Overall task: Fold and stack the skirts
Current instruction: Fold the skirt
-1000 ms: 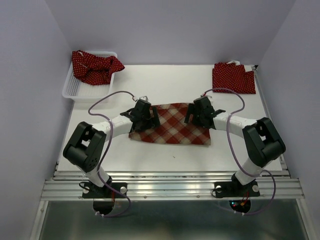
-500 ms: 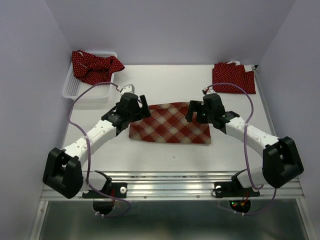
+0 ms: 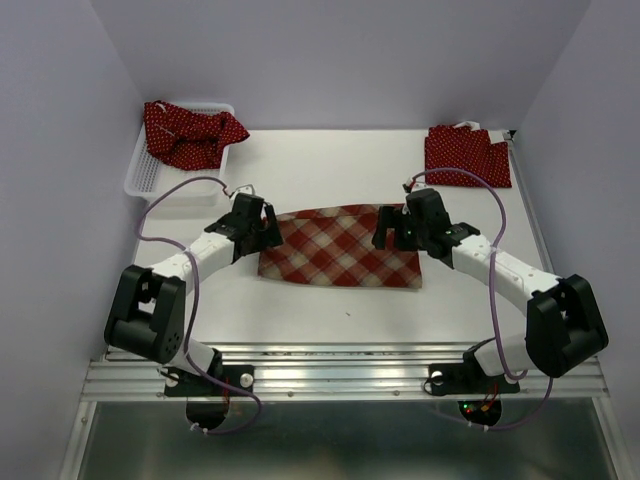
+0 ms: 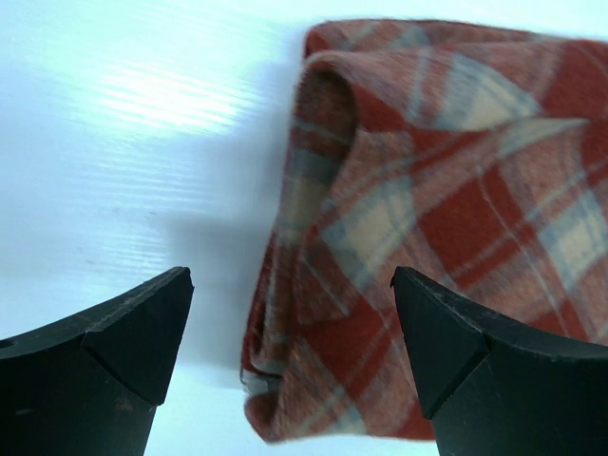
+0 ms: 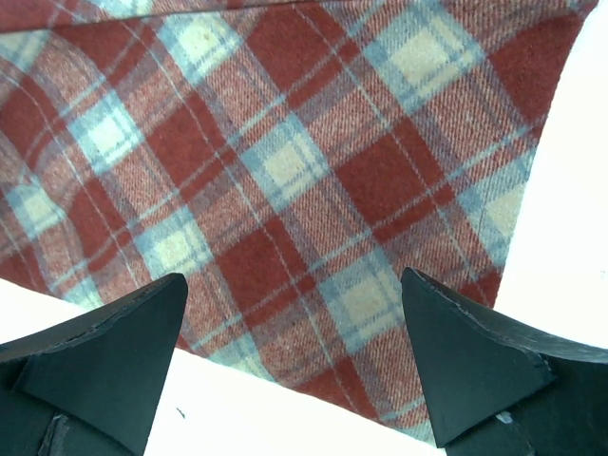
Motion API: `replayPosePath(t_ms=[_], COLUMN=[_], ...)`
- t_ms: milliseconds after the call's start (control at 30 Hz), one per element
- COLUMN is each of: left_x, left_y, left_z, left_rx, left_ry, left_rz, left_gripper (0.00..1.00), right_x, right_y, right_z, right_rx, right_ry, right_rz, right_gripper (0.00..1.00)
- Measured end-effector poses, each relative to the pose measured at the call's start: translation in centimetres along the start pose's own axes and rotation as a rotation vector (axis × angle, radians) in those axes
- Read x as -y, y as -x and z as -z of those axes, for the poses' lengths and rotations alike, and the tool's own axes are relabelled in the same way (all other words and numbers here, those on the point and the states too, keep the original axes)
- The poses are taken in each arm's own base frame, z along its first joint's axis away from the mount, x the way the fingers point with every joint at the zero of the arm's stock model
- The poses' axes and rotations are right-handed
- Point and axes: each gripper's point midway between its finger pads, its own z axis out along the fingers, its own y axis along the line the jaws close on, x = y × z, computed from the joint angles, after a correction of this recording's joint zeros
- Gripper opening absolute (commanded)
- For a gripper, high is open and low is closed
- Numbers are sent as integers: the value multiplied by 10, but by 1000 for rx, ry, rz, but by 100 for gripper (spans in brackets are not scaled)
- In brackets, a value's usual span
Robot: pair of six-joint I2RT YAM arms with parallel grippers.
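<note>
The plaid skirt (image 3: 340, 248) lies flat in the middle of the table. My left gripper (image 3: 262, 226) is open and empty at the skirt's far left corner; in the left wrist view the rumpled folded edge of the skirt (image 4: 380, 237) lies between the fingers (image 4: 133, 332). My right gripper (image 3: 393, 230) is open and empty above the skirt's far right part; the right wrist view shows flat plaid cloth (image 5: 285, 171) beneath it. One polka-dot skirt (image 3: 192, 132) lies bunched in the basket. The other polka-dot skirt (image 3: 465, 155) lies folded at the far right.
A white mesh basket (image 3: 150, 178) stands at the far left corner of the table. Walls close in the table on the left, the right and the back. A metal rail (image 3: 340, 365) runs along the near edge.
The left arm has drawn back, and its gripper has shifted left and slightly toward the near side at the skirt's left edge. The right gripper has risen. The skirt lies as before.
</note>
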Motion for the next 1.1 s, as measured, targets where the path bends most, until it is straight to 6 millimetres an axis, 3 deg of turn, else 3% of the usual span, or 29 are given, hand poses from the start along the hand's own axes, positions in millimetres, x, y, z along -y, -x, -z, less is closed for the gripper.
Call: replayPosePath(t_ms=[200, 567, 800, 833, 867, 900, 1100], left_x=[-20, 1, 17, 19, 20, 20, 22], left_y=[-21, -13, -15, -15, -14, -14, -17], left_z=[-33, -39, -40, -41, -41, -42, -46], left_rx=[-83, -61, -81, -82, -82, -83, -97], left_ry=[68, -33, -113, -118, -120, -120, -92], left_rz=[-16, -29, -25, -24, -26, -21, -37], left_gripper=[99, 98, 83, 76, 76, 67, 45], right_x=[7, 16, 18, 18, 18, 19, 19], right_y=[-2, -3, -2, -2, -2, -2, -2], right_z=[0, -2, -2, -2, -2, -2, -2], right_rx=[-6, -4, 0, 1, 1, 2, 2], right_ry=[-29, -78, -87, -88, -89, -90, -90], right_rz=[22, 40, 44, 44, 44, 44, 44], right_gripper=[100, 100, 100, 100, 100, 100, 100])
